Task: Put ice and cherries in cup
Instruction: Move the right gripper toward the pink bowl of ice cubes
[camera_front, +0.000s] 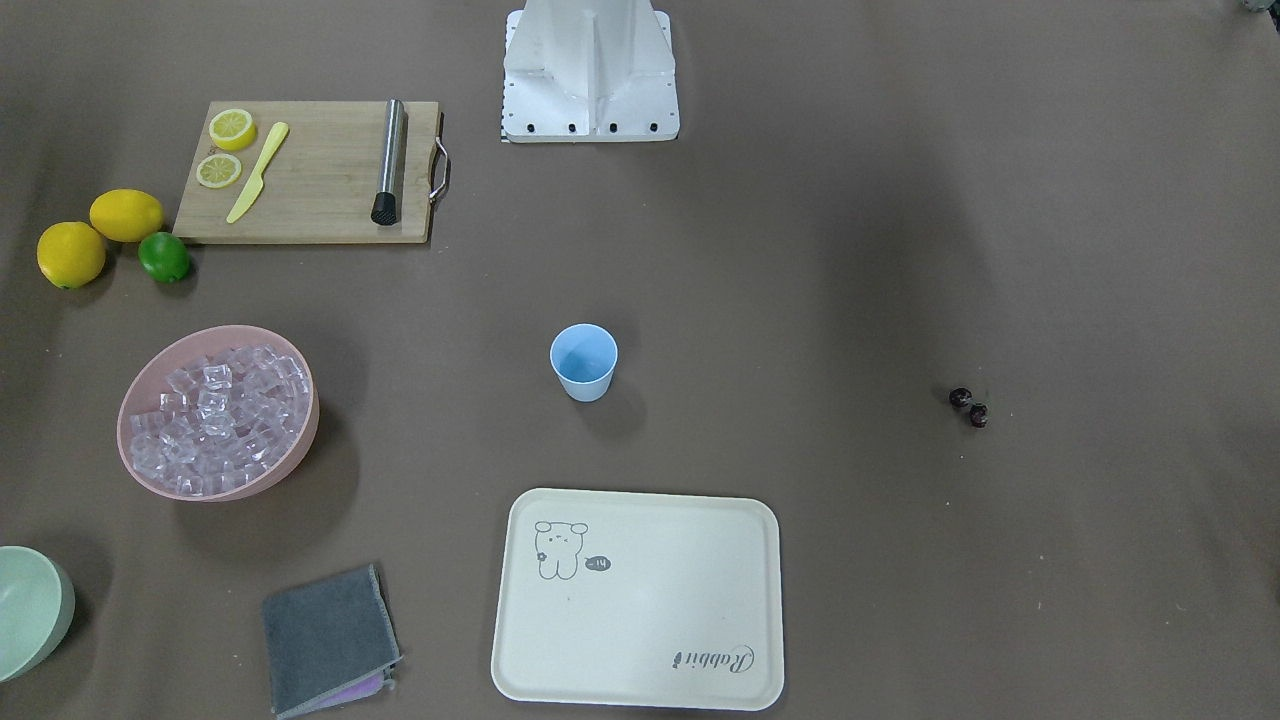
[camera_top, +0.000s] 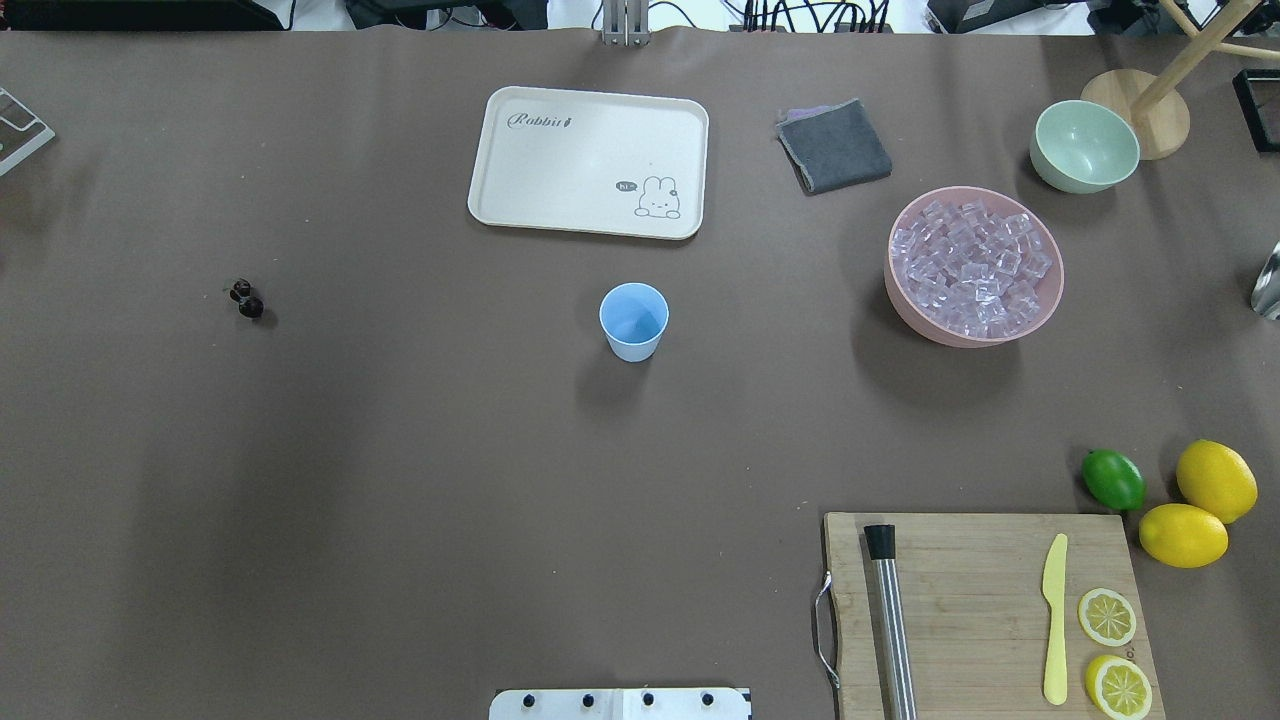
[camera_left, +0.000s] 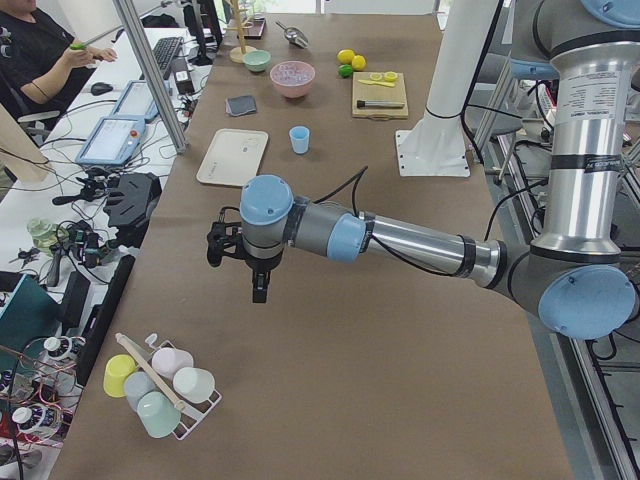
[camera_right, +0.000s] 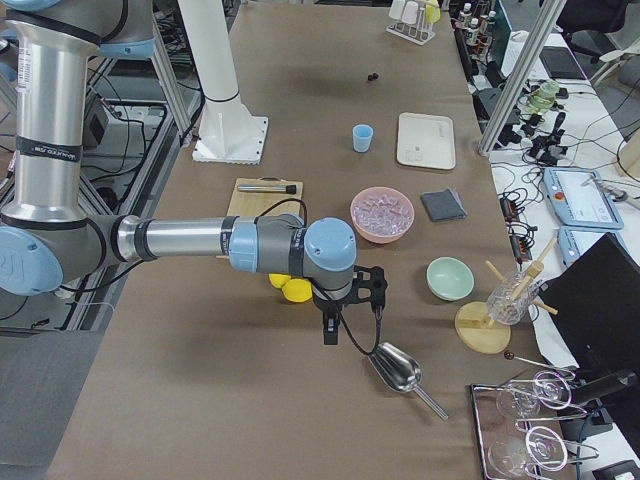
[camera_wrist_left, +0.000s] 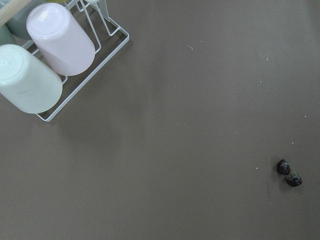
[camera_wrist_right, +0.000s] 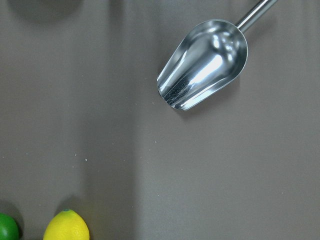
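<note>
Cup (camera_front: 583, 360), seemingly empty, stands between ice (camera_front: 215, 415) and cherries (camera_front: 968, 406).

Stems of the cherries (camera_front: 977, 415) too small to trace (scoop (camera_wrist_right: 202, 65) handle cropped).

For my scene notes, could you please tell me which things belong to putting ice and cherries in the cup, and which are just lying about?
For the job: ice, in the pink bowl; cherries; cup; probably the metal scoop.

Lying about: tray; grey cloth; green bowl; cutting board with lemon slices, yellow knife and steel rod; two lemons; lime; cup rack.
</note>
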